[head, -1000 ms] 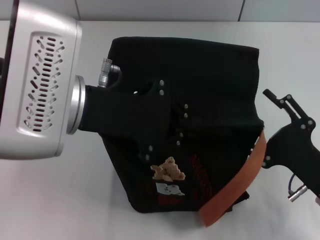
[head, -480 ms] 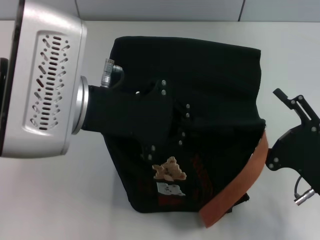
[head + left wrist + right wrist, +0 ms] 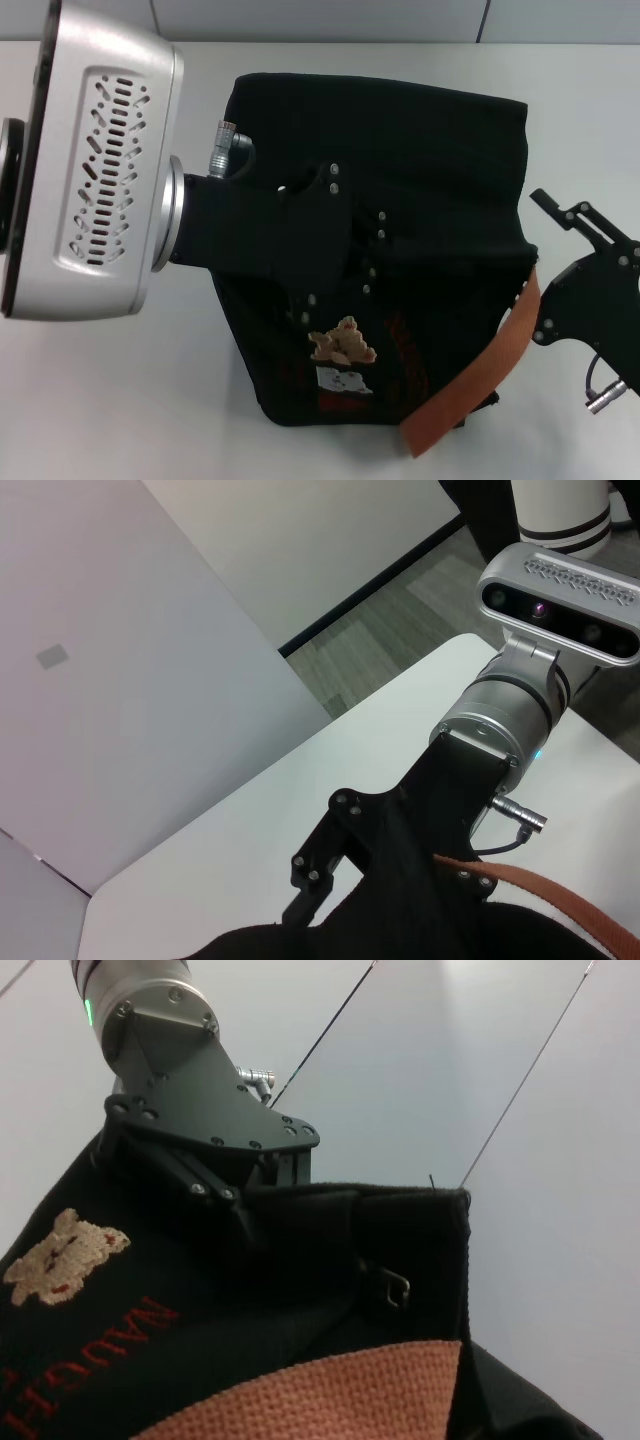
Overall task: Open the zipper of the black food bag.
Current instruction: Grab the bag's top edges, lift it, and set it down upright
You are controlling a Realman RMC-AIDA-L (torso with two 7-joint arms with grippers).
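The black food bag (image 3: 430, 150) stands mid-table, with its tan bear patch (image 3: 342, 345) on the near face. My left gripper (image 3: 385, 252) reaches over the bag from the left and is shut on the fabric at its top edge, as the right wrist view also shows (image 3: 250, 1195). My right gripper (image 3: 535, 260) is open at the bag's right edge, beside the orange-brown strap (image 3: 480, 370). One finger (image 3: 555, 203) sticks out clear of the bag. A small silver pull tab (image 3: 393, 1285) of the zipper hangs just past the strap (image 3: 340, 1390). The zipper line itself is lost in the black fabric.
The white table (image 3: 120, 400) runs all round the bag, with a pale wall (image 3: 320, 20) behind it. The left arm's large silver wrist housing (image 3: 95, 170) hangs over the table's left part. The right arm's wrist (image 3: 510, 705) shows in the left wrist view.
The left arm and the bag have shifted slightly right. The right gripper drew back to the right, then came in again a little lower beside the strap.
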